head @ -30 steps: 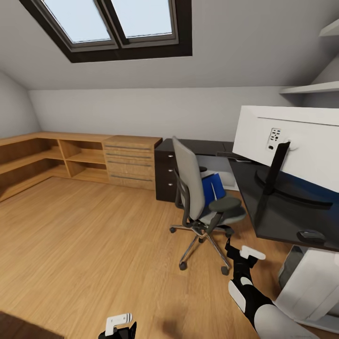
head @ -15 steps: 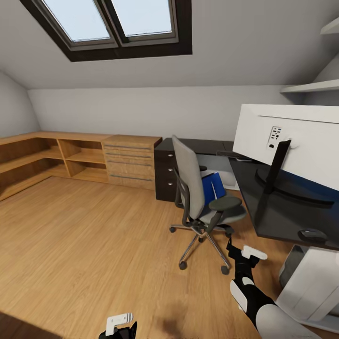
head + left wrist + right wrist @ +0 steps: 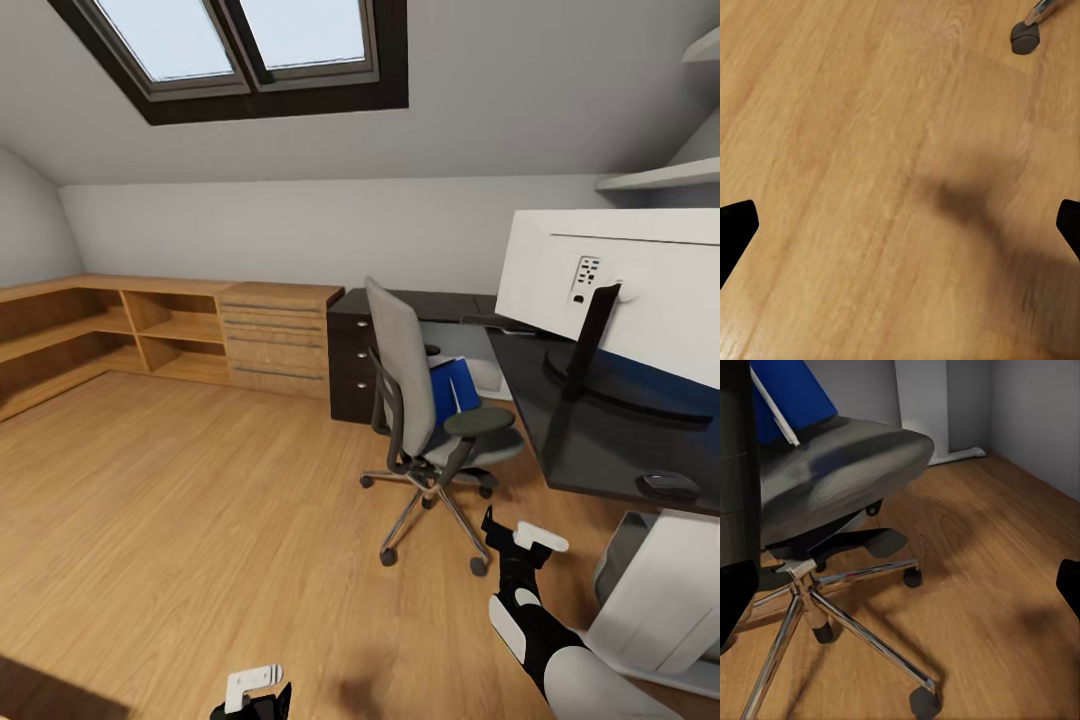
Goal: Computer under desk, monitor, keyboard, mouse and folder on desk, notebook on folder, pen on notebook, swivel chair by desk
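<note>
The right gripper has its jaws spread wide, with the swivel chair ahead of them. The blue folder stands on the seat. The left gripper is also spread, with only wood floor between its jaws.

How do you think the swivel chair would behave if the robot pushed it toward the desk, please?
The swivel chair would probably roll easily: its chrome star base sits on castors on smooth plank floor. A push high on the tall back might swivel or tilt it. The blue folder propped on the seat could slide.
</note>
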You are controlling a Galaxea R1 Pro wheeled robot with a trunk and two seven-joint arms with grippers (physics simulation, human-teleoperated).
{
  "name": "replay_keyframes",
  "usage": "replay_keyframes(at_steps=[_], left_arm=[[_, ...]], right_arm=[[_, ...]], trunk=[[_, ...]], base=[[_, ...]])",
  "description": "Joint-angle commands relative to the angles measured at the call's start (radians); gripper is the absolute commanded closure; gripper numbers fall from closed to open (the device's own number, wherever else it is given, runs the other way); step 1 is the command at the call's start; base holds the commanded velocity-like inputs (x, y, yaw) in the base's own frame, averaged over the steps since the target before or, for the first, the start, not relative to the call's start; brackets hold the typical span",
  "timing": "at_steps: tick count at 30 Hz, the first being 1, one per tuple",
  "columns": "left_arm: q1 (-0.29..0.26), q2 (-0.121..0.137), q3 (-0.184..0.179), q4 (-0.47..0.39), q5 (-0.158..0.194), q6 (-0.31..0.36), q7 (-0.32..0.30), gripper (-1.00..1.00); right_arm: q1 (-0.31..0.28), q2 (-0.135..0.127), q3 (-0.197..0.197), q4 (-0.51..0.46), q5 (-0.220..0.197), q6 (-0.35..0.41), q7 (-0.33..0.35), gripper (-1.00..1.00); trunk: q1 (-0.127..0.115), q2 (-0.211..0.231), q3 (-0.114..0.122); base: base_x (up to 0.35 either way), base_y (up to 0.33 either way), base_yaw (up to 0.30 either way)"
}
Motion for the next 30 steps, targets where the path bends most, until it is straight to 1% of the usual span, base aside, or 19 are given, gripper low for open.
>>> replay_keyframes(at_steps=[1,9,16,22,24,27,28,30], left_arm=[[0.0,-0.001,0.001,-0.001,0.01,0.005,-0.002,-1.0],[0.0,-0.001,-0.008,-0.001,0.01,0.005,-0.002,-1.0],[0.0,-0.001,-0.012,-0.001,0.01,0.005,-0.003,-1.0],[0.0,0.0,-0.013,-0.001,0.009,0.005,-0.005,-1.0],[0.0,0.0,-0.013,-0.001,0.009,0.005,-0.005,-1.0],[0.0,0.0,-0.013,-0.001,0.009,0.005,-0.005,-1.0],[0.0,0.0,-0.013,-0.001,0.009,0.005,-0.005,-1.0],[0.0,0.001,-0.013,-0.001,0.009,0.005,-0.005,-1.0]], right_arm=[[-0.001,0.0,0.0,0.0,-0.003,-0.004,0.001,-1.0],[-0.001,0.001,0.0,-0.001,-0.004,-0.004,0.001,-1.0],[-0.002,0.001,-0.001,-0.007,-0.002,0.004,-0.003,-1.0],[-0.004,0.0,0.0,-0.025,0.004,0.019,-0.034,-1.0],[-0.009,-0.002,0.0,-0.04,0.005,0.036,-0.043,-1.0],[-0.027,-0.009,0.0,-0.053,0.005,0.064,-0.049,-1.0],[-0.039,-0.016,0.0,-0.056,0.005,0.074,-0.051,-1.0],[-0.05,-0.023,0.0,-0.057,0.005,0.08,-0.052,-1.0]], trunk=[[0.004,-0.008,-0.004],[0.034,-0.064,-0.029],[0.034,-0.064,-0.029],[0.034,-0.064,-0.029],[0.034,-0.064,-0.029],[0.034,-0.064,-0.029],[0.034,-0.064,-0.029],[0.034,-0.064,-0.029]], base=[[0.0,0.0,0.0],[0.0,0.0,0.0],[0.0,0.0,0.0],[0.0,0.0,0.0],[0.0,0.0,0.0],[0.0,0.0,0.0],[0.0,0.0,0.0],[0.0,0.0,0.0]])
